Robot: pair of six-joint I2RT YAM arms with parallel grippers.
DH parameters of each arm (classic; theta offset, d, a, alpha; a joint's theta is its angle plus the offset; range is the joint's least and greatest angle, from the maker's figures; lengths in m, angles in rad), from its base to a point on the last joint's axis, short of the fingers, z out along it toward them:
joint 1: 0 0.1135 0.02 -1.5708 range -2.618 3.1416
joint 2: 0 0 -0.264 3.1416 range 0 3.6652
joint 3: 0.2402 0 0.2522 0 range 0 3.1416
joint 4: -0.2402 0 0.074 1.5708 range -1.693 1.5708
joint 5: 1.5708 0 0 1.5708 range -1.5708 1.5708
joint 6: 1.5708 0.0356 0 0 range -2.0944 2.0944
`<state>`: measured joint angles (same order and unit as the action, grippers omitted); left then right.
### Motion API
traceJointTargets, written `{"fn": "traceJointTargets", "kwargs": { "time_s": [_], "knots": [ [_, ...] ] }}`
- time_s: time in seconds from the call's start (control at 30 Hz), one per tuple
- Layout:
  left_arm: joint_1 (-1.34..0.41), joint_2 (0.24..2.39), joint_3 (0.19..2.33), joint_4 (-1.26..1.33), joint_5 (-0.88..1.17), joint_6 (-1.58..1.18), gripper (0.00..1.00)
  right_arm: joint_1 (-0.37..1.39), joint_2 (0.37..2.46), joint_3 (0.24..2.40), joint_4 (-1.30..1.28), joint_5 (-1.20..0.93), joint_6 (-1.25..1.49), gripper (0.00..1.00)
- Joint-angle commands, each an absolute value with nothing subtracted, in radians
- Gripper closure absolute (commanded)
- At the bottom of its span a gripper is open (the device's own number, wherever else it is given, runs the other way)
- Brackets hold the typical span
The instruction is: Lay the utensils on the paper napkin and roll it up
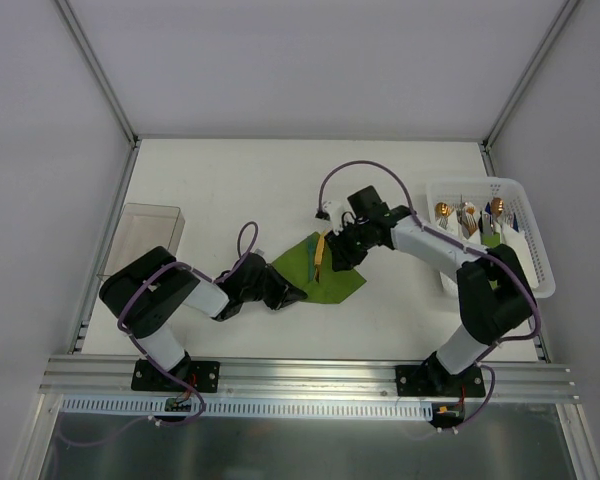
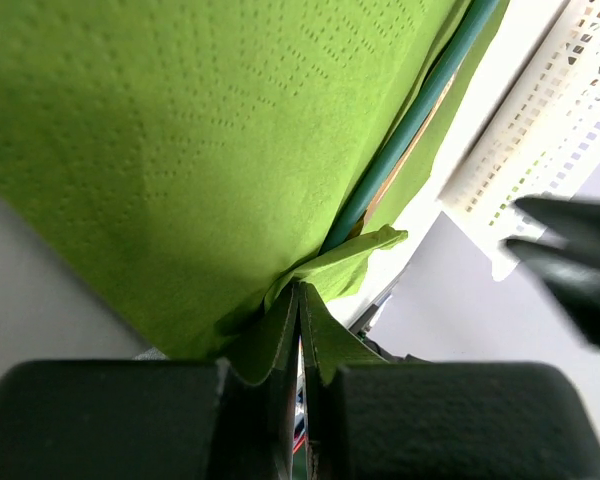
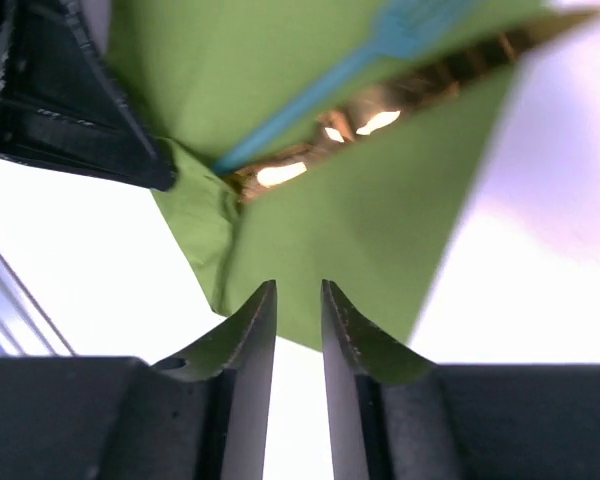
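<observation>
The olive-green paper napkin lies mid-table, rumpled, with its near-left corner lifted. On it lie two slim utensils, a teal-blue fork beside a brown-gold piece. My left gripper is shut on a pinched fold of the napkin's corner. My right gripper hangs just above the napkin's far-right part. Its jaws stand slightly apart, with bare table showing between them and nothing held. The napkin fills most of the left wrist view.
A white slotted basket at the right edge holds several more utensils. A clear plastic box stands at the left wall. Enclosure walls ring the table. The right gripper's dark fingers appear close to the left one.
</observation>
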<state>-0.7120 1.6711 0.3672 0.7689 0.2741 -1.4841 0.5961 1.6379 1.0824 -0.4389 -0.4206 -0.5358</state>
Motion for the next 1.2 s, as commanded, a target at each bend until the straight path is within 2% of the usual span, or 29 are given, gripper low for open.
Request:
{"fn": "traceJointTargets", "kwargs": {
  "time_s": [0.0,0.23,0.43,0.63,1.17],
  "knots": [
    [-0.706,1.672,0.351,0.701,0.212,-1.479,1.0,0.514,1.62,1.144,-0.616,-0.523,-0.505,0.72],
    [-0.706,1.677,0.368,0.68,0.215,-1.476,1.0,0.371,1.726,1.178,-0.759,-0.561,-0.477,0.65],
    [-0.706,1.68,0.374,0.675,0.218,-1.473,1.0,0.365,1.828,1.226,-0.77,-0.551,-0.414,0.62],
    [-0.706,1.671,0.373,0.667,0.21,-1.47,1.0,0.357,1.92,1.238,-0.772,-0.54,-0.342,0.55],
    [-0.706,1.671,0.376,0.667,0.207,-1.466,1.0,0.272,1.871,1.209,-0.833,-0.422,-0.327,0.48]
  ]
}}
